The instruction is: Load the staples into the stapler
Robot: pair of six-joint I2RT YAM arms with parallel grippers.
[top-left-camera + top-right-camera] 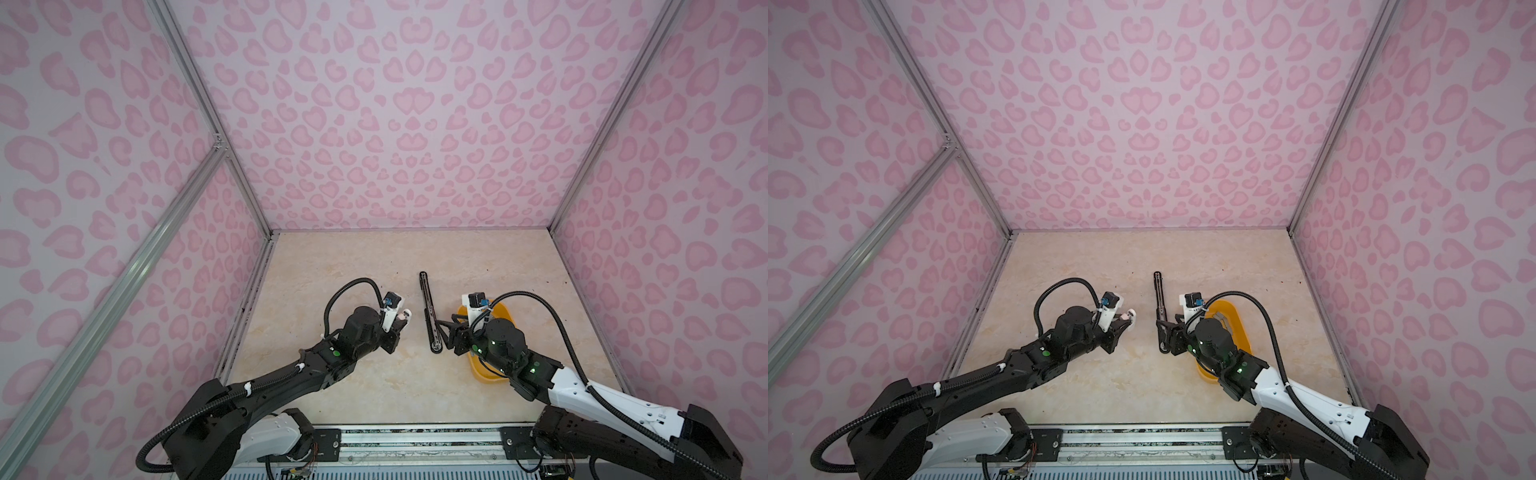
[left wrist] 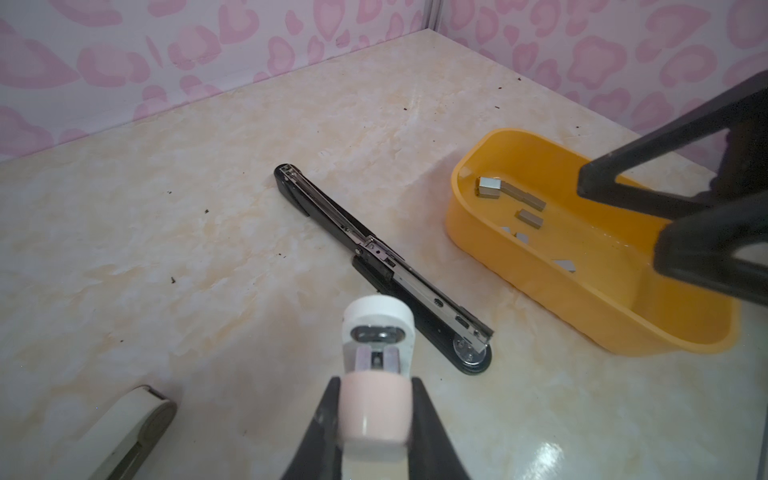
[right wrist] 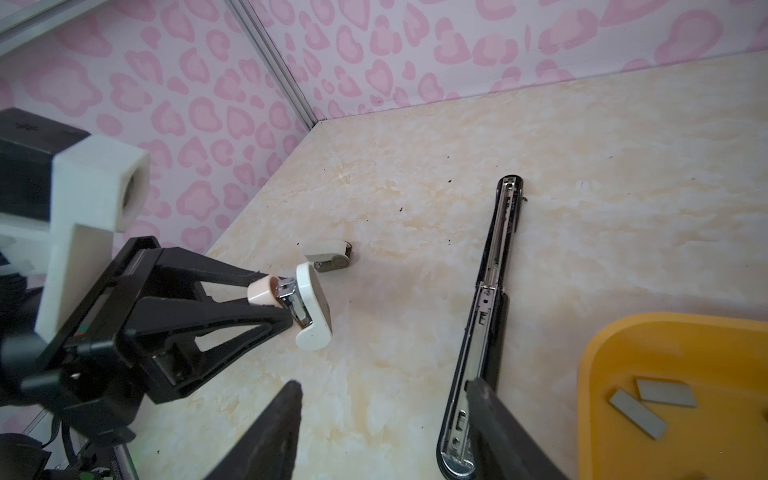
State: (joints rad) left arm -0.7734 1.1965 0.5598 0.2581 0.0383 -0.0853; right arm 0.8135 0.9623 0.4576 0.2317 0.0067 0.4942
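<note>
The left pincer [image 2: 374, 399] is clenched on a small pink-and-white stapler [image 2: 376, 411], gripping its pink end from both sides and holding it clear of the bench [image 2: 208, 249]. In the right wrist view this stapler [image 3: 313, 307] is hinged open, with its metal inner part showing between the pink piece and the white one. The right pincer [image 3: 382, 386] is released, its two black fingers spread wide with nothing between them. One fingertip [image 3: 473, 384] sits over the rail of a long black stapler [image 3: 486, 299], though whether it touches cannot be told. The black stapler lies unfolded flat near the middle of the bench in both top views [image 1: 430, 316], its silver channel facing up. Just beside it, on the right arm's side, stands a yellow tray [image 2: 540, 291], partly under the right arm in a top view [image 1: 1233, 309]. The staples [image 2: 530, 217] lie loose on the tray's floor as several short grey strips, two of them close together in the right wrist view [image 3: 638, 413]. A second small stapler, beige [image 3: 330, 255], lies on the bench near the left pincer, apart from the held one.
</note>
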